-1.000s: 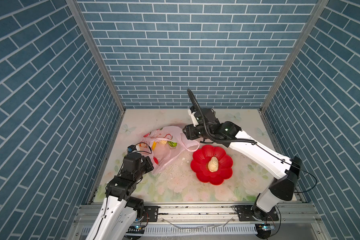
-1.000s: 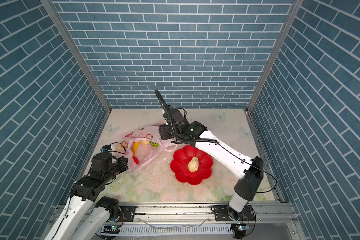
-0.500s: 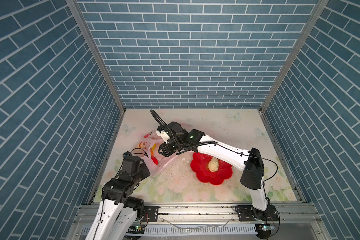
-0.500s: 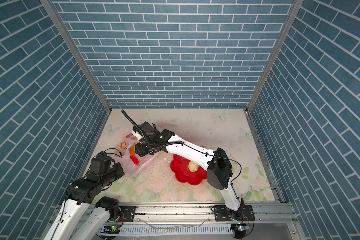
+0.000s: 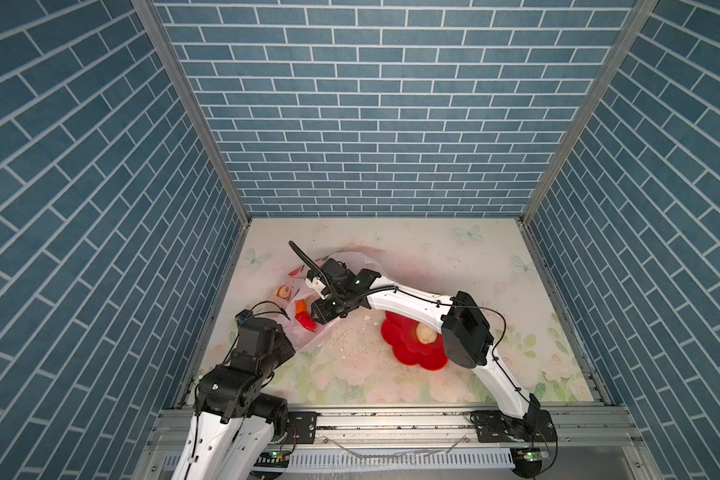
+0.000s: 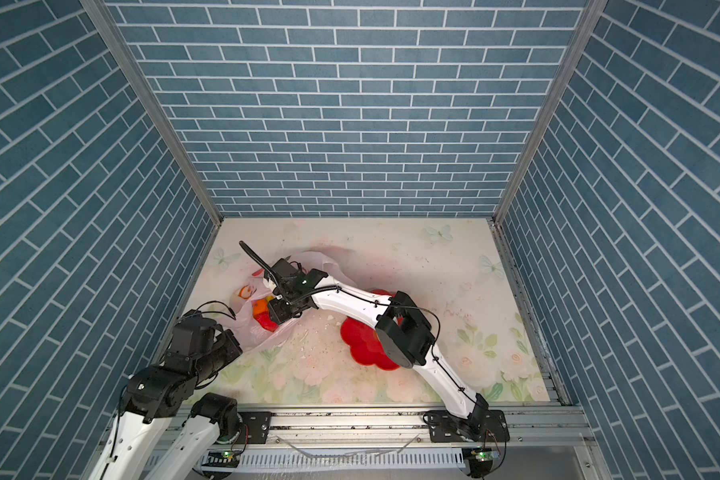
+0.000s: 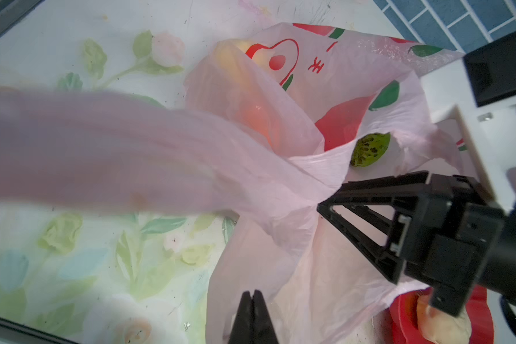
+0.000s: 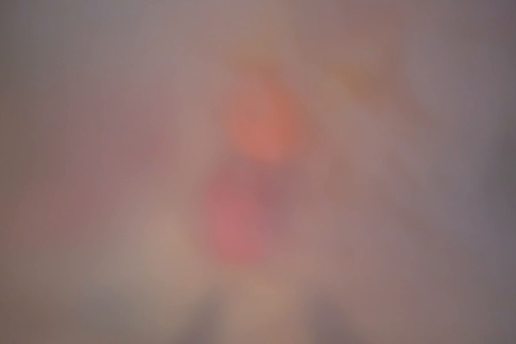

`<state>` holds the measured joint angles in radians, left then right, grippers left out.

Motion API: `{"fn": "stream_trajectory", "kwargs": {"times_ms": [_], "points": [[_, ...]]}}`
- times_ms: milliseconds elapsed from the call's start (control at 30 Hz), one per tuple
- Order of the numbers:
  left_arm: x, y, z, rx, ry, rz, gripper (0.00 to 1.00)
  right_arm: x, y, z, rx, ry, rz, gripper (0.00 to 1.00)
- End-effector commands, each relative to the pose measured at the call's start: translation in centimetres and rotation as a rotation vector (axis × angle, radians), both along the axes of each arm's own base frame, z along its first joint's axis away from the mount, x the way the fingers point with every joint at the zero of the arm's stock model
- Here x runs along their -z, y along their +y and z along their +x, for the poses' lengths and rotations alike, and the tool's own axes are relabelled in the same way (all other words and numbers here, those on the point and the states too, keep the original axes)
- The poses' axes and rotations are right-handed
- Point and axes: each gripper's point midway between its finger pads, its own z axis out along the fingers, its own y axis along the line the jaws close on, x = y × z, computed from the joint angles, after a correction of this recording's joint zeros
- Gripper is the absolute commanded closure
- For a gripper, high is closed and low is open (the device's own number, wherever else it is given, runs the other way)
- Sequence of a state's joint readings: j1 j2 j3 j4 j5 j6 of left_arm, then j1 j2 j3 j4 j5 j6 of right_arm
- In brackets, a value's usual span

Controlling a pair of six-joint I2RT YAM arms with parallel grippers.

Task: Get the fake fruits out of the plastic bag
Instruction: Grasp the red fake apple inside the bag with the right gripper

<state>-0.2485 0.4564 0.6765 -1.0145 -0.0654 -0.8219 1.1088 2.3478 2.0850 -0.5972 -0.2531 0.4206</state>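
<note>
My left gripper (image 7: pixel 252 300) shows at the bottom edge of the left wrist view. Its fingertips are pressed together against the film of the plastic bag (image 7: pixel 265 184), and I cannot tell whether any film is pinched between them. My right gripper (image 7: pixel 322 205) comes in from the right of that view, with its tips at the bag's mouth. Its jaws stand about half open, but I see it side-on, so I cannot tell whether they hold anything. The right wrist view is only a pink blur.

A green fruit (image 7: pixel 370 149) sits inside the bag just above those tips. In a top view the bag lies at the left of the floral table (image 5: pixel 433 266). An orange fruit (image 5: pixel 301 307) and a red fruit (image 5: pixel 305 321) show in its mouth. A cream bumpy fruit (image 5: pixel 425 333) lies in the red bowl (image 5: pixel 408 353), to the right of the bag.
</note>
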Motion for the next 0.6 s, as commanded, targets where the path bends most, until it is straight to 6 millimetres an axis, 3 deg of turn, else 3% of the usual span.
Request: {"fn": "stream_trajectory", "kwargs": {"times_ms": [0,367,567], "points": [[0.3,-0.3,-0.9,-0.006,0.023,-0.037,1.0,-2.1,2.2,1.4,0.035,-0.028,0.084,0.48],[1.9,-1.0,-1.7,-0.018,0.034,-0.113,1.0,-0.4,3.8,0.6,0.043,0.047,0.114,0.34],[2.8,-1.4,-1.5,-0.02,0.035,-0.137,1.0,0.6,4.9,0.2,0.041,0.083,0.125,0.32]]}}
